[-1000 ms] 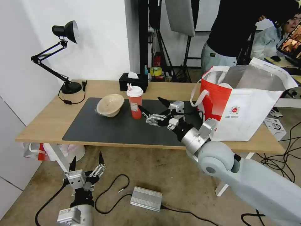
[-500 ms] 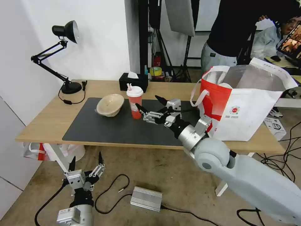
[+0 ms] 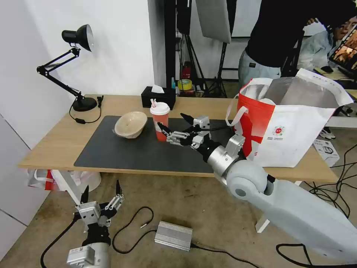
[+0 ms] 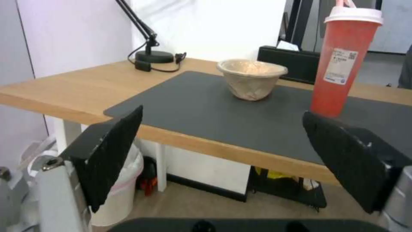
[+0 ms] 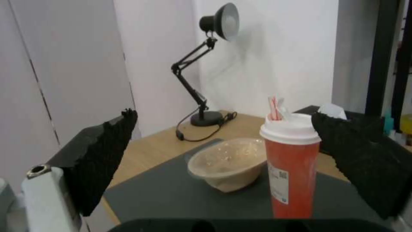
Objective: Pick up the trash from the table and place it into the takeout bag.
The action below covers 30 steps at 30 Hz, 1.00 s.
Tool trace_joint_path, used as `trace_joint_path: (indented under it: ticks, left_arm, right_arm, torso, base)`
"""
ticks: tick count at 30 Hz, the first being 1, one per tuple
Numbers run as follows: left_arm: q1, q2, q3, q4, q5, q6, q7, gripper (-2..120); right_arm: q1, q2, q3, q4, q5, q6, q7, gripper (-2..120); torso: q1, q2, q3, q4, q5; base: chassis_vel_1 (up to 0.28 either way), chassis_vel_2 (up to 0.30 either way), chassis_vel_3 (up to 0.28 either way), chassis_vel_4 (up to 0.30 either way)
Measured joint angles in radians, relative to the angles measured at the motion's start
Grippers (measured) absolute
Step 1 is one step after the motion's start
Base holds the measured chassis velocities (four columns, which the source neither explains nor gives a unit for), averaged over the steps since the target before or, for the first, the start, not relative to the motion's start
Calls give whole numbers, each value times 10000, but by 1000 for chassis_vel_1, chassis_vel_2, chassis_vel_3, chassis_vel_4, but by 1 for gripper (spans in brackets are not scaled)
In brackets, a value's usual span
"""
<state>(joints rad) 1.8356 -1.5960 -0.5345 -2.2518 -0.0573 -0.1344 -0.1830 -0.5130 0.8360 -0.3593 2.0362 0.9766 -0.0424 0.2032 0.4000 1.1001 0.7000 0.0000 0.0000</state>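
Right gripper [image 3: 173,123], jaws spread wide and empty, hovers over the mat [image 3: 122,150] just beside the cup [image 3: 160,122], which stands at its 9 o'clock. A clean grab calls for straddling the cup mid-body, level, clear of the bowl [image 3: 130,124] at 9 o'clock beyond. Bag [image 3: 293,119] waits at 3 o'clock; left gripper [image 3: 102,191] hangs open in front of the table [image 3: 55,141].

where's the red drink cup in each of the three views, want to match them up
Head view: the red drink cup stands mid-picture on the dark grey mat, just ahead of the right gripper.
Left wrist view: upper right, seen from just above table height.
Right wrist view: lower centre-right, between the open jaws.
Shared landmark: the beige paper bowl beside the cup.
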Motion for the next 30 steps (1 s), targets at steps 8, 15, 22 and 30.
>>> trace_joint_path:
  ticks: [8,15,22,30]
  left_arm:
    - [16,1,17,8,-2,18,-13,100]
    - [65,1,5,-43,-1,20,-16,100]
    - [88,2,-21,-73,-8,20,-30,100]
    - [90,2,-10,-76,-4,19,-31,100]
  right_arm:
    - [0,254,8,-140,-226,-446,128,100]
    - [12,352,-42,-218,-272,-592,273,100]
    - [35,485,-73,-254,-221,-702,535,100]
    - [33,583,-16,-433,-213,-755,753,100]
  torso:
    - [0,0,0,0,0]
    - [0,-1,0,0,0]
    - [1,0,0,0,0]
    - [0,-2,0,0,0]
  base:
    - [0,0,0,0]
    - [0,0,0,0]
    - [0,0,0,0]
    - [0,0,0,0]
